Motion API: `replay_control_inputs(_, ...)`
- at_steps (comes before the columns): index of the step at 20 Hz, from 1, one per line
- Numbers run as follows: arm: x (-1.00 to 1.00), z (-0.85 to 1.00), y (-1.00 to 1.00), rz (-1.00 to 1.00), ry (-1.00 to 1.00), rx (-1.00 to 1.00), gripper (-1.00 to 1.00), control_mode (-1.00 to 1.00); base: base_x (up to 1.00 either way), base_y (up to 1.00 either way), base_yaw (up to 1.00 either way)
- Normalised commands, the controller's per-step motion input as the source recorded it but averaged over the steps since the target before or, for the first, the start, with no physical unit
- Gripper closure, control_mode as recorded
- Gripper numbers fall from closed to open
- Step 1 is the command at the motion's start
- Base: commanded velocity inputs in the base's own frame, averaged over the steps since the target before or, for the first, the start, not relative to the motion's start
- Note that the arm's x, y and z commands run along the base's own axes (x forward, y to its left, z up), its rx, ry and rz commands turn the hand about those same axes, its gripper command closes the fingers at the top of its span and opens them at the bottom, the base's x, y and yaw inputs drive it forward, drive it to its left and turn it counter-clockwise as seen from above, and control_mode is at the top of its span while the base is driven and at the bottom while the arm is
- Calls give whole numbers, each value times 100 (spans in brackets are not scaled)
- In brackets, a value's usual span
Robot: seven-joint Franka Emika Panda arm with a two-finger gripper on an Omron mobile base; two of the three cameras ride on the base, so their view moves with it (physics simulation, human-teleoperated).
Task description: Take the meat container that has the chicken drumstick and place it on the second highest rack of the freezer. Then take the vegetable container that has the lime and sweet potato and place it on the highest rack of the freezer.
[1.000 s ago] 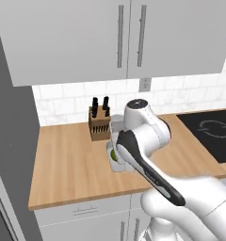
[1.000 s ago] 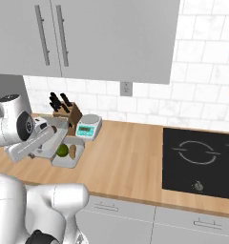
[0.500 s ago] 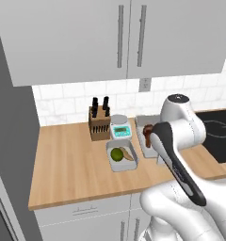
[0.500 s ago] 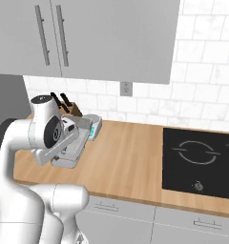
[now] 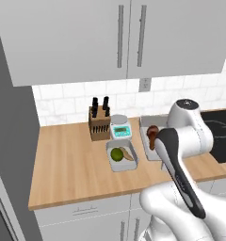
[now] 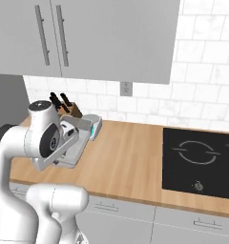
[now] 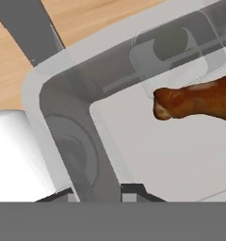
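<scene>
**Arm Carries Meat Tray Away From Vegetable Tray**

The arm (image 5: 181,141), which a second ago leaned over the vegetable tray (image 5: 121,156), now holds the meat tray (image 5: 152,136) above the counter (image 5: 68,164), just right of the scale (image 5: 120,128) and knife block (image 5: 99,123). With the arm out of the way, the lime (image 5: 116,153) and sweet potato (image 5: 127,153) lie uncovered in their tray, near the meat tray. In the hand view, the clear rim of the meat tray (image 7: 63,108) runs down between the finger tips, and the drumstick (image 7: 195,101) lies inside. The gripper (image 7: 108,190) looks nearly closed on that rim. That suggests the first container is taken, and it is already lifted off the counter; carrying it to the freezer and placing it there remain.
</scene>
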Motion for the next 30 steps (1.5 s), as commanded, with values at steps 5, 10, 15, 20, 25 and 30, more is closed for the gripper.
replay_control_inputs(5,0,0,0,0,0,0,100,-100,0,0,0)
replay_control_inputs(10,-4,0,0,0,0,0,100,100,-35,5,3)
replay_control_inputs(15,0,0,0,0,0,0,100,100,-75,31,34)
replay_control_inputs(20,0,0,0,0,0,0,100,100,-71,26,60)
replay_control_inputs(25,0,0,0,0,0,0,100,100,-19,31,69)
replay_control_inputs(30,0,0,0,0,0,0,100,100,0,56,79)
